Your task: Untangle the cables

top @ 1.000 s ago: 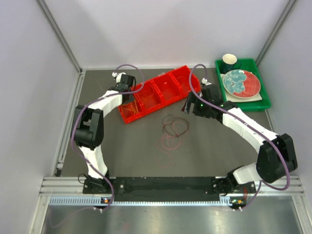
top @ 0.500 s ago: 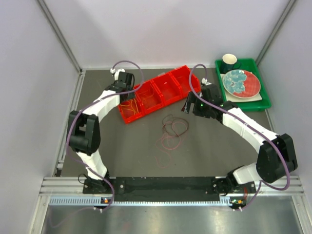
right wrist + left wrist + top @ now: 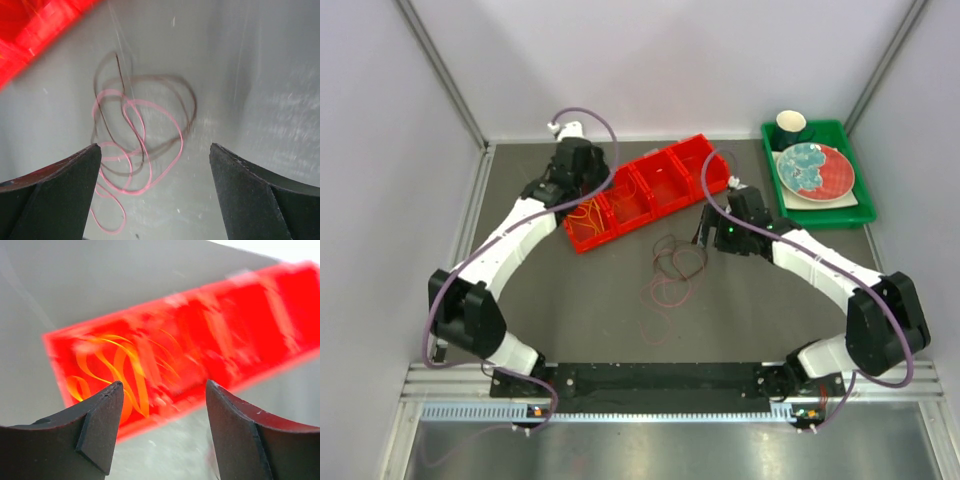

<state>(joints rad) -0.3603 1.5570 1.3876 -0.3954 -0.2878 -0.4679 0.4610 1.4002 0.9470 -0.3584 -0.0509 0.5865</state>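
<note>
Opened now, the left gripper (image 3: 164, 390) hangs empty over yellow cables (image 3: 125, 365) in the red bin (image 3: 250, 315) at ten o'clock; the right gripper (image 3: 155, 152), wide open and empty, should pinch one pink cable (image 3: 150, 107) at the centre of the desk (image 3: 770, 310).

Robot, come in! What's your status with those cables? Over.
Left claw open, empty, over yellow cables in red bin. Right claw open above tangled cables on table. Nothing blocking them. Over.
</note>
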